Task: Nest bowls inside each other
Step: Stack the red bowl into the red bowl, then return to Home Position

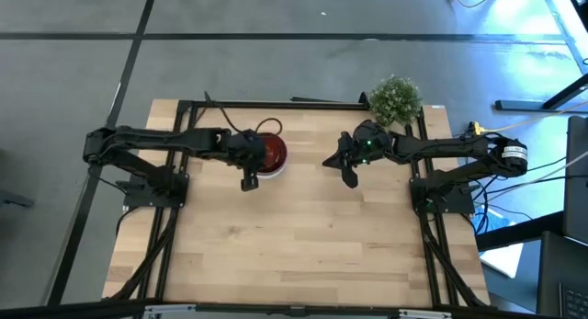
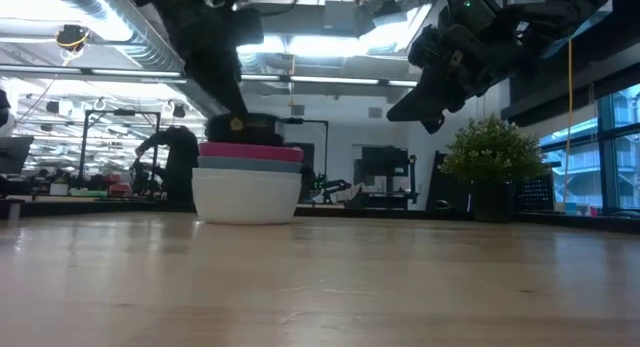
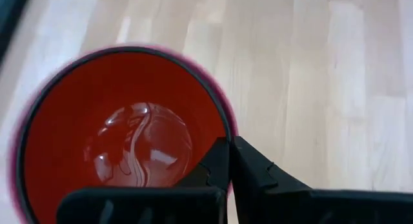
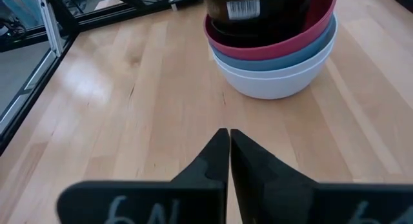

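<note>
A stack of nested bowls [image 1: 273, 153] stands on the far half of the table: white [image 2: 246, 199] at the bottom, blue [image 2: 248, 164] in it, magenta pink [image 2: 250, 151] above, dark red [image 4: 258, 11] on top. In the right wrist view a second dark bowl [image 4: 258, 35] shows under the labelled top one. My left gripper [image 3: 229, 143] is over the stack's near-left side, shut on the top dark red bowl [image 3: 122, 133]. My right gripper [image 1: 328, 161] hangs shut in the air to the right of the stack, touching nothing. My left gripper pinches the rim [image 3: 221, 115] of the top dark red bowl, one finger [image 3: 216, 162] inside the bowl and one [image 3: 248, 166] outside. The fingers come from above, pointing down. The bowl sits upright at the top of the stack; whether it is lifted clear, I cannot tell.
A small green potted plant [image 1: 396, 98] stands at the table's far right corner, behind my right arm. Black frame rails [image 1: 276, 104] run along the far and side edges. Bare wood [image 1: 294, 236] stretches across the near half of the table.
</note>
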`<action>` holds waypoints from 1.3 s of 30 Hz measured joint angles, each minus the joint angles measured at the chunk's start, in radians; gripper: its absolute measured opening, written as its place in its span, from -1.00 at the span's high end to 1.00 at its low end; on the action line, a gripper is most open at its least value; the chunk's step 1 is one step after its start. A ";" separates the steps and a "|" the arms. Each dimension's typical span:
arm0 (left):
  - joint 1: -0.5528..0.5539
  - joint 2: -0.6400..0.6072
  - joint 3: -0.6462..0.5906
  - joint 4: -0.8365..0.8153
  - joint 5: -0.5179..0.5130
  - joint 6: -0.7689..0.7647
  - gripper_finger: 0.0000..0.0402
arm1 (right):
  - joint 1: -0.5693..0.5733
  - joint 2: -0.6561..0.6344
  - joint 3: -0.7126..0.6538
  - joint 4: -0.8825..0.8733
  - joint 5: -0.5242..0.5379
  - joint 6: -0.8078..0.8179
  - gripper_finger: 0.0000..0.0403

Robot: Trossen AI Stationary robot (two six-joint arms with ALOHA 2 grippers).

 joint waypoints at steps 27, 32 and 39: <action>0.026 -0.044 0.000 0.221 -0.006 0.072 0.64 | -0.006 -0.001 0.000 -0.010 -0.051 0.003 0.91; 0.040 -0.149 0.000 0.238 -0.006 0.074 0.65 | -0.015 -0.019 0.000 -0.013 -0.053 -0.001 0.91; 0.028 -0.319 -0.057 0.248 -0.009 0.060 0.66 | -0.035 -0.100 0.000 -0.036 -0.052 -0.022 0.91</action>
